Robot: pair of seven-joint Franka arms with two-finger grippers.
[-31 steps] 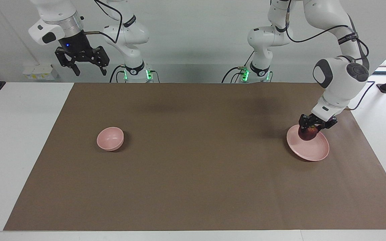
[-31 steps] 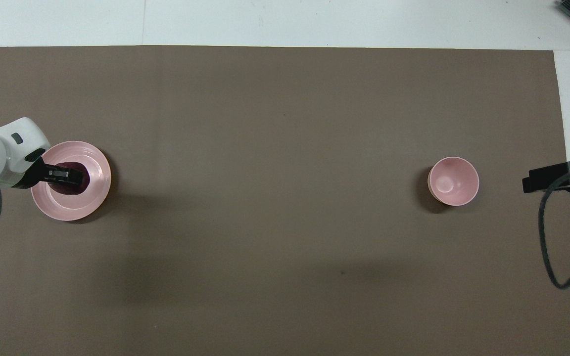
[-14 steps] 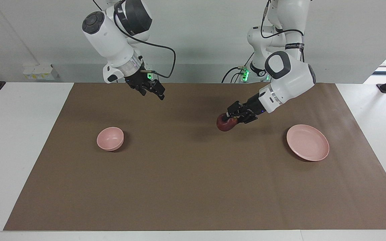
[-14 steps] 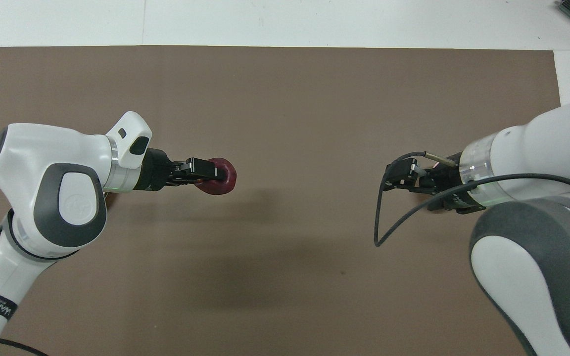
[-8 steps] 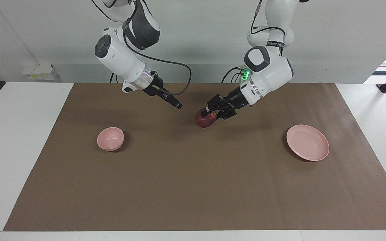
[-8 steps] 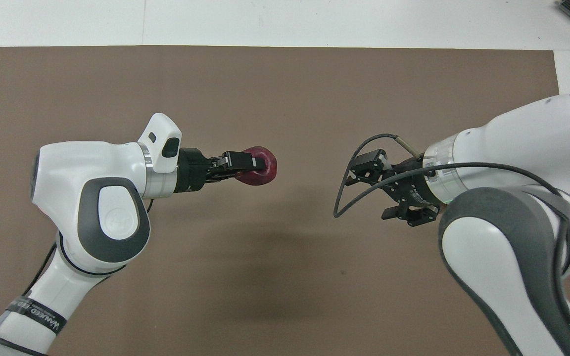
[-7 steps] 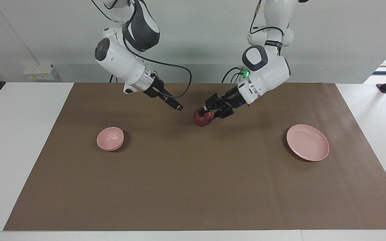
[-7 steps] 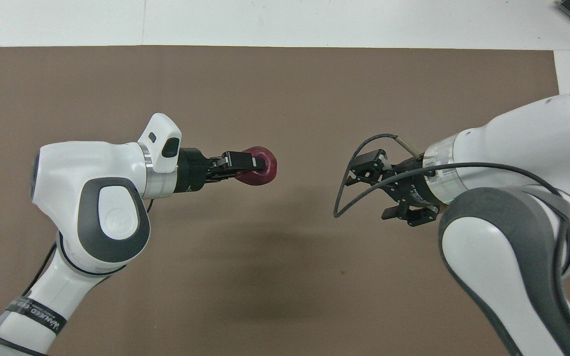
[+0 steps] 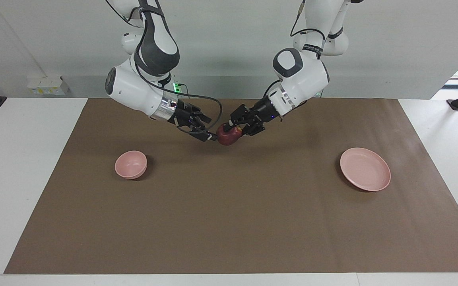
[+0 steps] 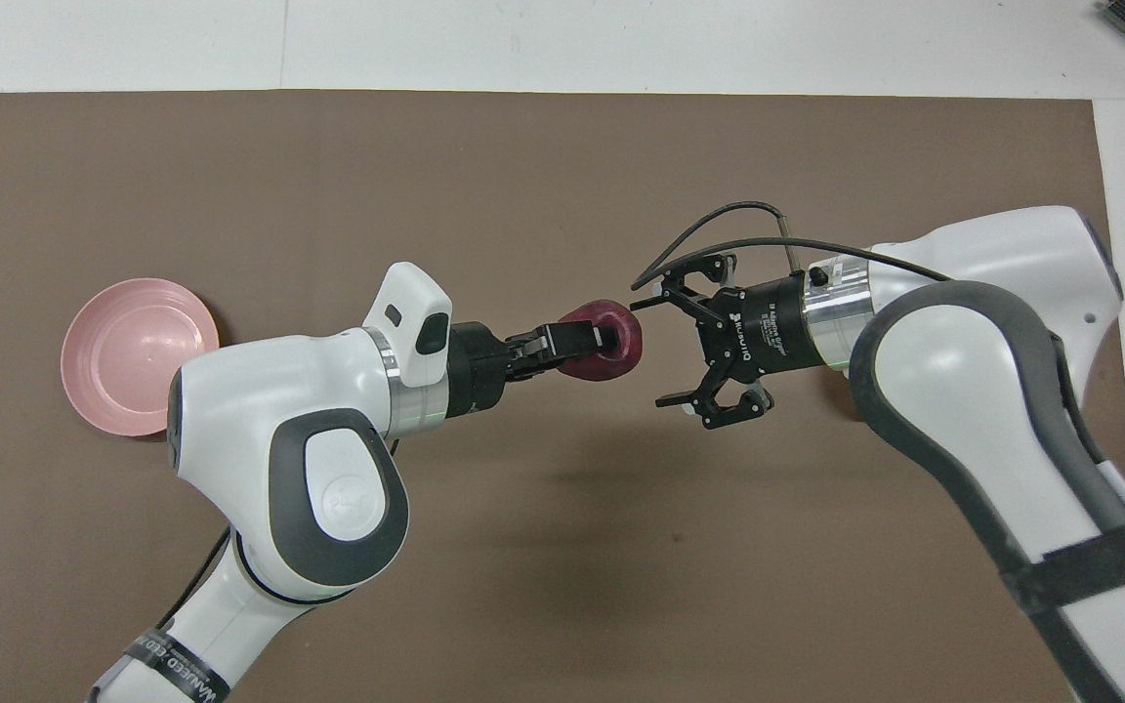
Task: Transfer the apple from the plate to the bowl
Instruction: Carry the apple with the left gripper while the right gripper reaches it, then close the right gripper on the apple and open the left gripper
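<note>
Two tools meet above the counter's (image 9: 229, 222) middle: the left tool (image 10: 590, 342) grips the apple (image 9: 228, 135) in the air, well apart from plate (image 9: 365, 174) and bowl (image 9: 131, 164); the right tool (image 10: 685, 344) gapes wide just beside it.

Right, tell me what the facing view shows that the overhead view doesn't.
Only the facing view shows the bowl, which the right arm hides from above, and both arm bases by the wall. Only the overhead view shows the right gripper spread wide, just short of the apple. Both show the left gripper shut on the apple over the mat's middle, and the plate bare at the left arm's end.
</note>
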